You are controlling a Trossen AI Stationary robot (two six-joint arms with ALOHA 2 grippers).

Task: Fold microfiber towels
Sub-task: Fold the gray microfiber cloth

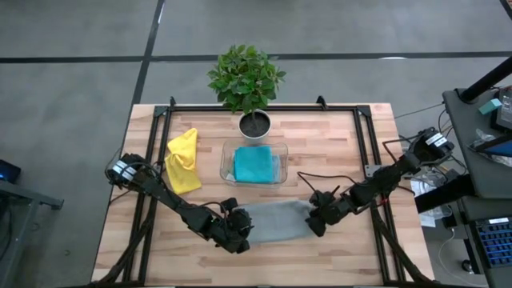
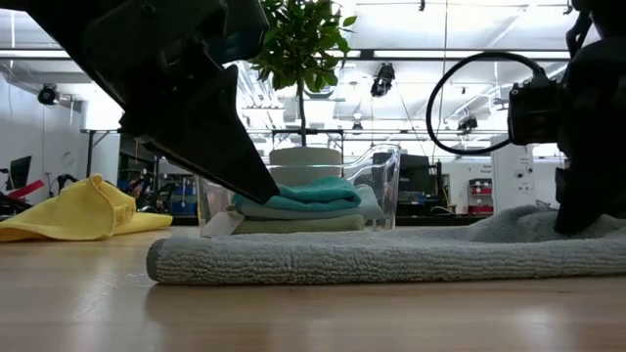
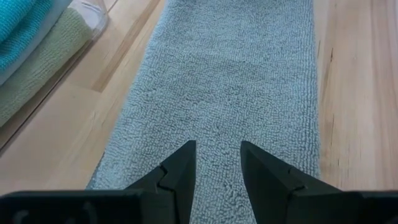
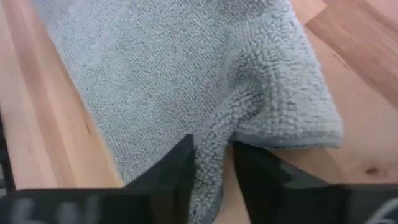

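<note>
A grey towel (image 1: 276, 220) lies as a long folded strip near the table's front, between my two grippers. My left gripper (image 1: 240, 234) stands open over the strip's left end, and flat cloth (image 3: 230, 74) shows between its fingers (image 3: 217, 152). My right gripper (image 1: 314, 222) is closing on the strip's right end (image 4: 155, 62). A yellow towel (image 1: 182, 160) lies crumpled at the left. A teal towel (image 1: 254, 164) tops a folded stack inside the clear tray (image 1: 282, 152). My left gripper slants down over the grey towel's left end; I cannot tell whether its fingertips touch the cloth. My right gripper is closing on a raised ridge of cloth (image 4: 216, 134) at the towel's right end between its two fingers. It comes slanting down from the table's right. The rest of the towel lies flat on the table.
A potted plant (image 1: 248, 80) stands at the back centre, just behind the tray. A black frame rail (image 1: 264, 108) runs around the tabletop. Bare wood (image 1: 336, 144) lies right of the tray and along the front edge.
</note>
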